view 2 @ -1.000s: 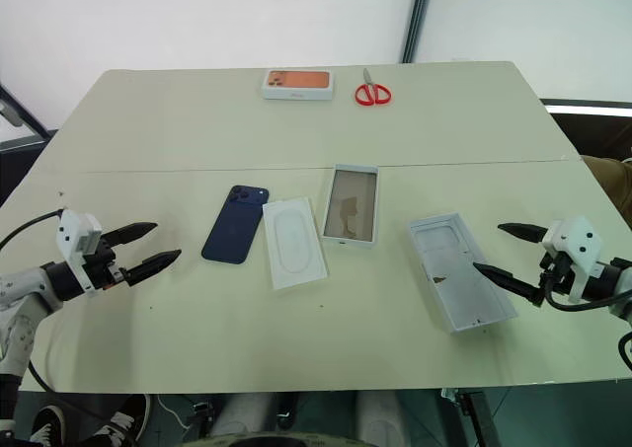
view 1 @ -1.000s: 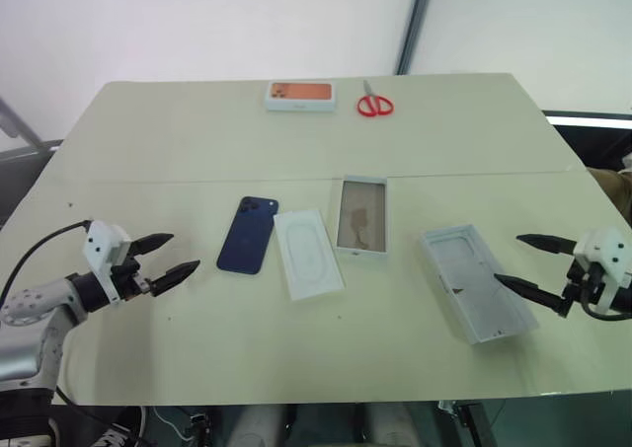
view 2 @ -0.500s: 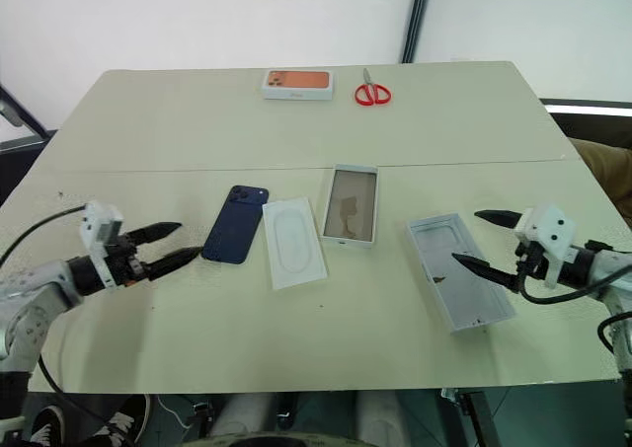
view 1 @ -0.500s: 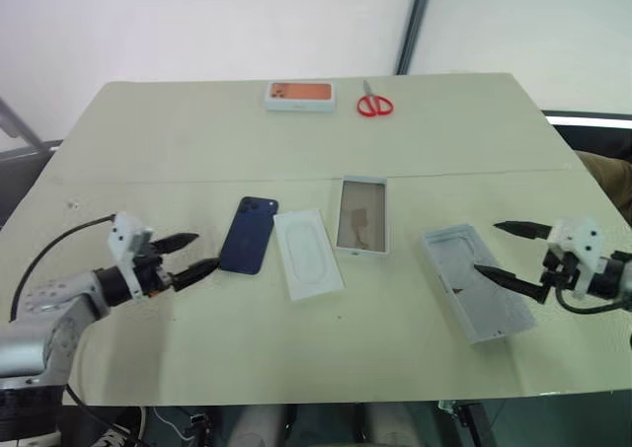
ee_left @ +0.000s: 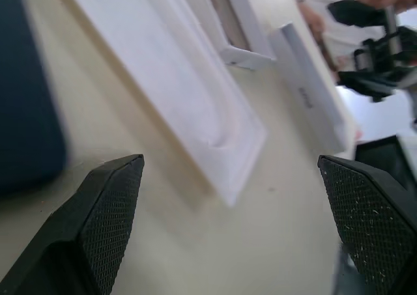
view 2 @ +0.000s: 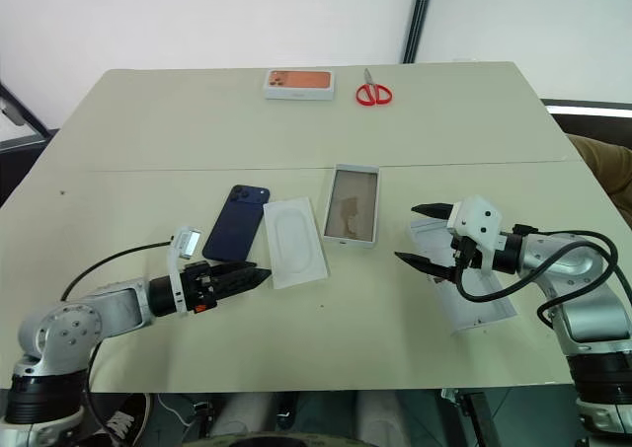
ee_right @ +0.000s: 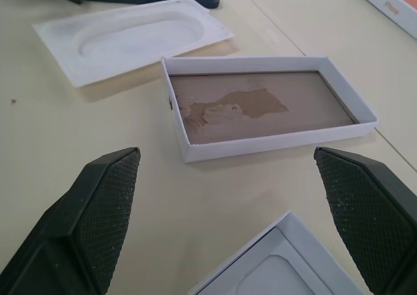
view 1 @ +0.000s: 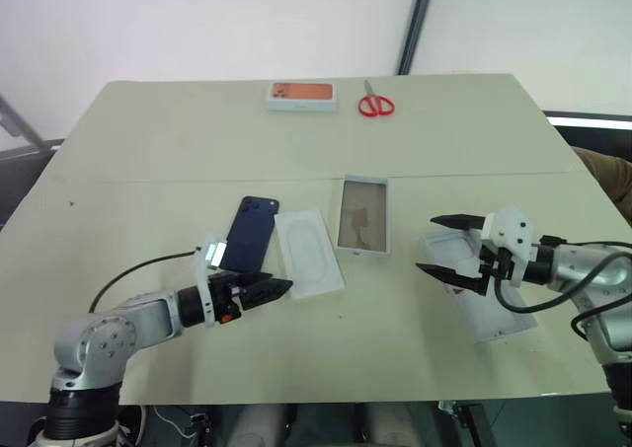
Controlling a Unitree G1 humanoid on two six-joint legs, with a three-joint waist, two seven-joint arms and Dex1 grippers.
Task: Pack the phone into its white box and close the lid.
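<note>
- The phone [view 1: 247,235] is seen lying flat on the tabletop [view 1: 178,141], back up, with its camera bump at the far end.
- A flat white insert [view 1: 308,253] with an oval recess is placed just beside the phone, on its right.
- The white box [view 1: 362,215] is found to the right of the insert, open, its brownish inside showing; nothing is held in it.
- The lid [view 1: 481,289] lies hollow side up, well to the right of the box, near the front edge of the tabletop.
- The left tool [view 1: 269,291] is held low over the tabletop at the near corner of the insert, just in front of the phone; its fingers are spread and nothing is gripped.
- The right tool [view 1: 441,244] is held above the far end of the lid, pointing toward the box; its fingers [ee_right: 98,207] are spread wide and empty.
- An orange-topped box [view 1: 300,96] and red scissors [view 1: 374,103] are set at the far edge.
</note>
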